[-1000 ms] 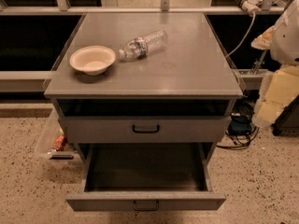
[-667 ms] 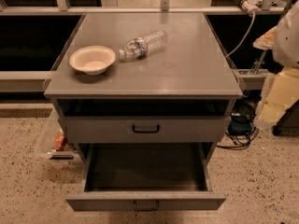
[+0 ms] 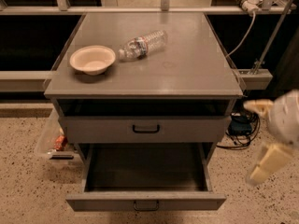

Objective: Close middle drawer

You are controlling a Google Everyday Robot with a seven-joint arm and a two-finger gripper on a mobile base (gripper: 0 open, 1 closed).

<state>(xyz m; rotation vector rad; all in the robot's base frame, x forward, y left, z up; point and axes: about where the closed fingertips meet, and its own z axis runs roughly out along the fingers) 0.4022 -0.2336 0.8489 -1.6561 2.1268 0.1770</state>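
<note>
The middle drawer [image 3: 145, 201] is pulled out towards me at the bottom of the grey cabinet. Its low front carries a small black loop handle, and its inside is empty and dark. Above it is the taller-fronted top drawer [image 3: 145, 129], pushed in, with a dark gap under the cabinet top. The lowest drawer is hidden below. My gripper [image 3: 272, 136], white with cream parts, hangs in the air to the right of the cabinet at about drawer height, apart from it and holding nothing.
On the cabinet top [image 3: 187, 69] lie a cream bowl [image 3: 92, 59] and a plastic water bottle [image 3: 142, 44] on its side. A clear bin [image 3: 53, 141] stands on the floor at the left. Black cables [image 3: 240, 129] lie at the right. A rail runs behind.
My gripper has moved down along the cabinet's right side, from beside the top to beside the drawers. The drawers, bowl and bottle have not moved.
</note>
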